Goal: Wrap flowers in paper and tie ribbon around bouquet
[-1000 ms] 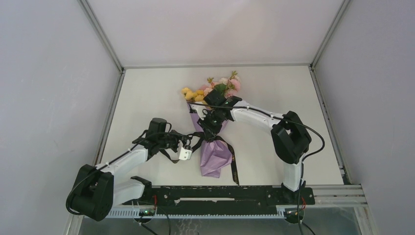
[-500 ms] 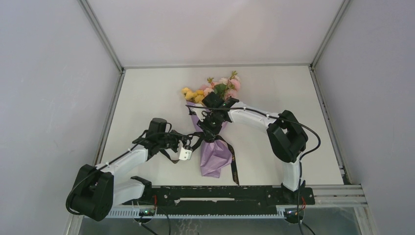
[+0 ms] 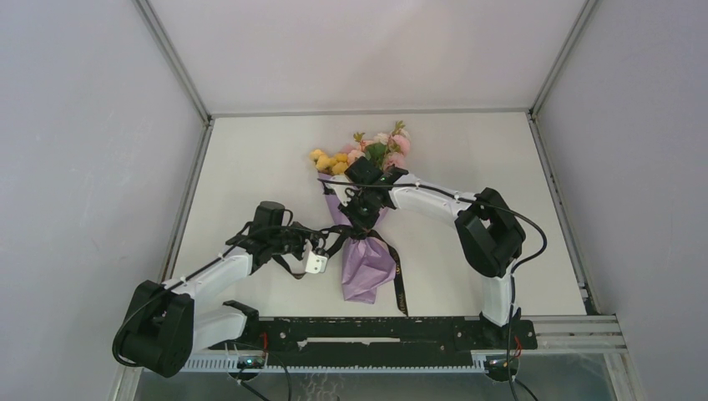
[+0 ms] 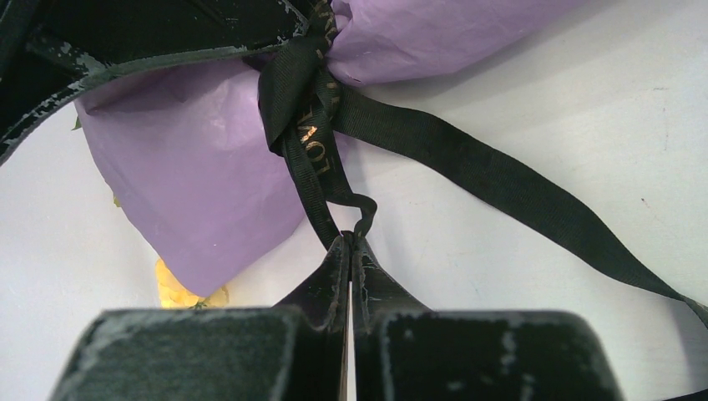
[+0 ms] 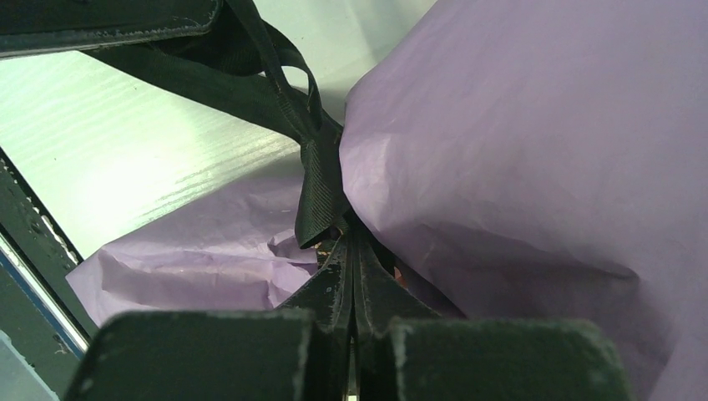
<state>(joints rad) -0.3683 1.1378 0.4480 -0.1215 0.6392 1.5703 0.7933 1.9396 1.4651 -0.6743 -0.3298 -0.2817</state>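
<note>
Top external view: you see the bouquet [image 3: 365,251] lying on the table [image 3: 250,167], the flowers [image 3: 367,154] at its far end. The paper [image 3: 367,271] is cinched at a waist by the ribbon [image 3: 399,284], one tail of which trails along the bouquet's right side. The left gripper [image 3: 332,241] sits just left of that waist and the right gripper [image 3: 361,222] sits over it.

Left wrist view: the fingers [image 4: 334,276] are pressed together, clamped on a ribbon [image 4: 313,167] strand (gold-lettered) leading to the knot at the bouquet's waist. A second tail runs away from the bouquet.

Right wrist view: the fingers [image 5: 330,284] are together, their tips among the paper [image 5: 518,142] folds at the bouquet's waist, just beside a ribbon [image 5: 317,192] end. You cannot tell whether they pinch it.
</note>
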